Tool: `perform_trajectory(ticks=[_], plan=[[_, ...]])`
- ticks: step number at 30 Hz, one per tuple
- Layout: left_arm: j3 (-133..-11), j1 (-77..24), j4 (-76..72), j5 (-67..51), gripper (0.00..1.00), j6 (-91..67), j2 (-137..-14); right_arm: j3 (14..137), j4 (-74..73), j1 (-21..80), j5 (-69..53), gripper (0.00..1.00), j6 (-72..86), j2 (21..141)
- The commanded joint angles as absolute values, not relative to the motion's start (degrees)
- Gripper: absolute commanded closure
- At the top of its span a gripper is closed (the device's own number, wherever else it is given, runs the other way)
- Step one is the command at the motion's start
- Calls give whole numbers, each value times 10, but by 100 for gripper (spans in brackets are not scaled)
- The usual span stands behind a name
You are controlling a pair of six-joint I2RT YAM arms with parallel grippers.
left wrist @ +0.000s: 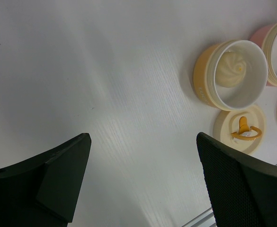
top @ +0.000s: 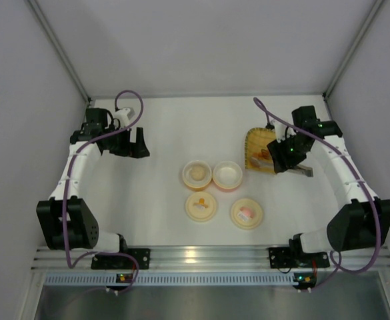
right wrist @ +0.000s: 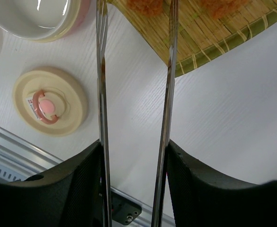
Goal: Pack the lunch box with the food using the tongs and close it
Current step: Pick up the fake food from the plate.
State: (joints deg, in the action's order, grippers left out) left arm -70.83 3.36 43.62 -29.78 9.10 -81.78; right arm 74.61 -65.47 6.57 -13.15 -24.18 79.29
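White table (top: 155, 187) lies under everything I work with. The tongs (right wrist: 102, 118) sit in my right claw (right wrist: 134, 165), with one thin metal arm against each finger, so when I squeeze, the tongs squeeze too. The two arms stand apart, and I can see nothing between them. Their tips reach over the edge of the yellow tray (right wrist: 214, 38), close to the orange bits (right wrist: 145, 4), which I think I should pick up next. The pink tub (top: 227, 175) is near the tray and looks empty. The yellow tub (left wrist: 202, 78) is right next to it and holds the white ball (left wrist: 229, 69). The two lids (top: 201, 205) lie flat in front of the tubs, left off so food can go in. My left claw (left wrist: 143, 142) hangs wide open, well off to the side, holding nothing.
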Motion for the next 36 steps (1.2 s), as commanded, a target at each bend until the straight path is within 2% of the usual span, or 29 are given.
perform_trajectory(ticks=[1,25,28,36], plan=[[-723,37,431,-307,2,91,-812,752,-621,62,-134,48,-220,800],[-717,37,426,-301,2,94,-816,758,-576,83,-132,50,-206,861],[-717,37,426,-302,2,95,-816,756,-577,83,-131,55,-208,860],[-722,37,426,-304,2,91,-817,765,-591,83,-127,77,-215,839]])
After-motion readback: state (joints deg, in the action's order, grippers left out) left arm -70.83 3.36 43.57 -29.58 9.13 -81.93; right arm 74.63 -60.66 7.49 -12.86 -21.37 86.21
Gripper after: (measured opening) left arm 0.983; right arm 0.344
